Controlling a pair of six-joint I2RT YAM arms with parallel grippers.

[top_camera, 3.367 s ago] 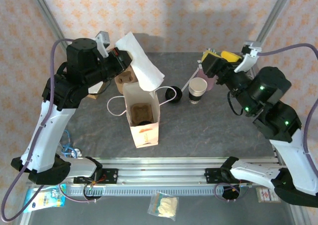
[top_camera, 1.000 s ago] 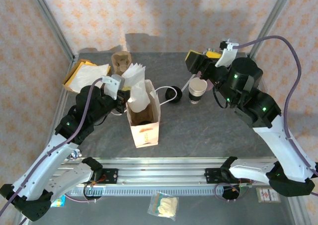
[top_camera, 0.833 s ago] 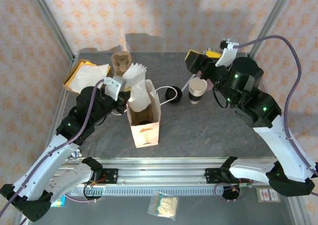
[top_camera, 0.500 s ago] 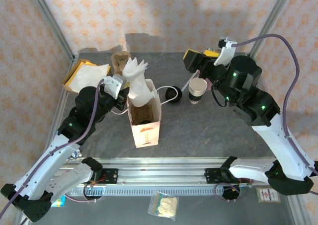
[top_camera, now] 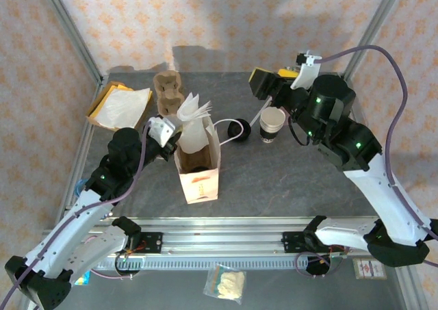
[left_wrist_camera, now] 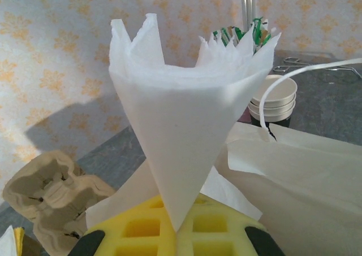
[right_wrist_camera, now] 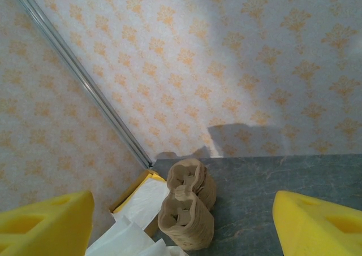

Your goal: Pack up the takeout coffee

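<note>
Orange-flowered wallpaper backs the grey counter (top_camera: 287, 180), where an open paper bag (top_camera: 203, 183) stands in the middle. Left end effector (left_wrist_camera: 176, 226) is clamped on a folded wad of white napkins (left_wrist_camera: 181, 137), held point-down at the back edge of the bag's mouth, apparently so it can go inside. A stack of empty paper cups stands on the counter to the bag's right, a black lid (top_camera: 239, 128) lying just beside it. Right end effector (top_camera: 274, 83) hovers behind the cups with fingers spread wide, holding nothing
</note>
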